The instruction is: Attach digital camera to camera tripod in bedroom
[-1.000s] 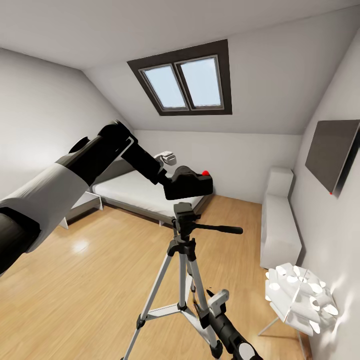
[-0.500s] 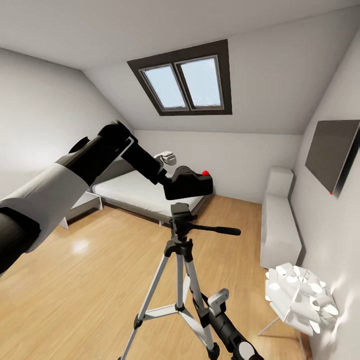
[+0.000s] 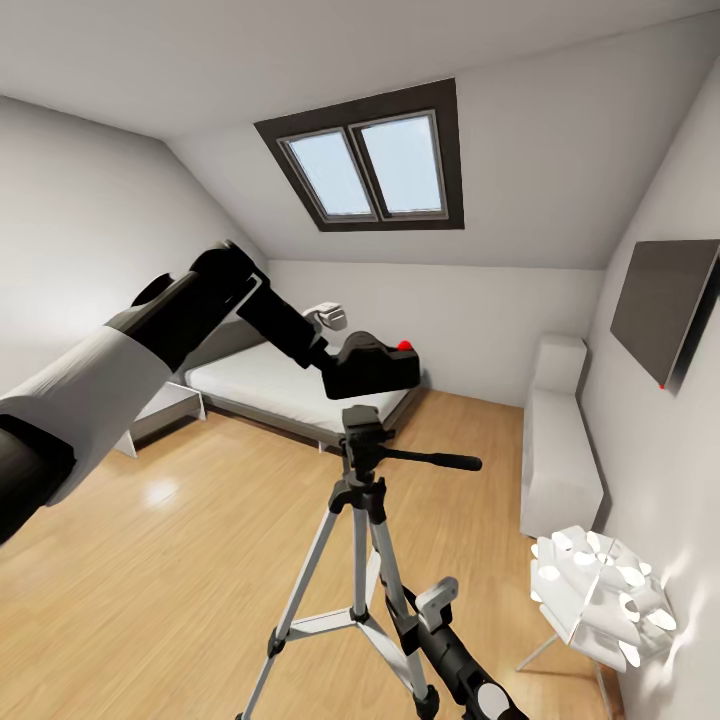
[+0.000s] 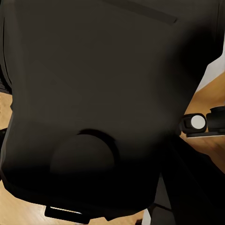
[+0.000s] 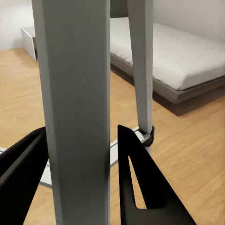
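My left gripper (image 3: 338,360) is shut on the black digital camera (image 3: 372,368), holding it just above the tripod's black head (image 3: 362,424) with a small gap between them. The camera's red button (image 3: 404,346) faces up. In the left wrist view the camera's dark body (image 4: 103,93) sits right against the lens. The camera tripod (image 3: 360,520) stands on the wood floor, its pan handle (image 3: 440,461) pointing right. Low down, my right gripper (image 3: 425,612) grips one silver leg (image 5: 77,108), which sits between both black fingers (image 5: 140,178).
A grey-framed white bed (image 3: 290,385) lies beyond the tripod under the skylight (image 3: 375,165). A white bench (image 3: 560,450) and a white perforated lamp (image 3: 600,590) stand along the right wall below a dark wall panel (image 3: 665,305). A white cubby shelf (image 3: 165,408) is at the left.
The tripod shifted slightly left in my right gripper's hold. The camera in my left gripper has moved a little up and left; it stays just above the tripod head.
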Tool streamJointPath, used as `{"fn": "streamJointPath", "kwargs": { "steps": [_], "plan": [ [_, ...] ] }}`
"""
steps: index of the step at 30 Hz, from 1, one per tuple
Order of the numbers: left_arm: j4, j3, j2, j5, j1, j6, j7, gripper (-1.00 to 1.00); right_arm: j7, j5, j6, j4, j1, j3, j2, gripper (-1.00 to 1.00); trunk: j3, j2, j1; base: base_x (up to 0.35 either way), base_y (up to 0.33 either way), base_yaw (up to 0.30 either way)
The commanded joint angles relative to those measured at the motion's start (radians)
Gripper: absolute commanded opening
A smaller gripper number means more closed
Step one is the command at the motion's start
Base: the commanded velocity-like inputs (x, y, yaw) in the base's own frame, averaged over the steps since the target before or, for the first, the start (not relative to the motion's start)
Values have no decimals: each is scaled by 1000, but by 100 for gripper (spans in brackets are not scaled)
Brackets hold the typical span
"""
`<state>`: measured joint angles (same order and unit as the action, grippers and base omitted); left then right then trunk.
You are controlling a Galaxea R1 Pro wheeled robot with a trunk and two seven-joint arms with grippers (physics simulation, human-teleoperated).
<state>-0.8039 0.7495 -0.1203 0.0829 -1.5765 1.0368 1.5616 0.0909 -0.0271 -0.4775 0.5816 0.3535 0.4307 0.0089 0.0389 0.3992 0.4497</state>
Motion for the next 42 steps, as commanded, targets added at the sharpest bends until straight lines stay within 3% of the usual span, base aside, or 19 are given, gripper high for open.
{"fn": "streamJointPath", "kwargs": {
  "steps": [1,23,29,42],
  "plan": [
    [-1,1,-3,8,0,10,9,-100,4,-1,-4,-1,1,0,0,-100,0,1,0,0,0,0],
    [-1,2,-7,9,0,10,9,-100,-3,-1,-6,-5,1,-1,0,-100,0,1,0,0,0,0],
    [-1,35,-7,9,0,10,9,-100,-3,-1,-5,-6,1,-2,0,-100,0,1,0,0,0,0],
    [0,40,-8,8,0,10,9,-100,-3,-1,-6,-6,1,-1,0,-100,0,1,0,0,0,0]
  ]
}}
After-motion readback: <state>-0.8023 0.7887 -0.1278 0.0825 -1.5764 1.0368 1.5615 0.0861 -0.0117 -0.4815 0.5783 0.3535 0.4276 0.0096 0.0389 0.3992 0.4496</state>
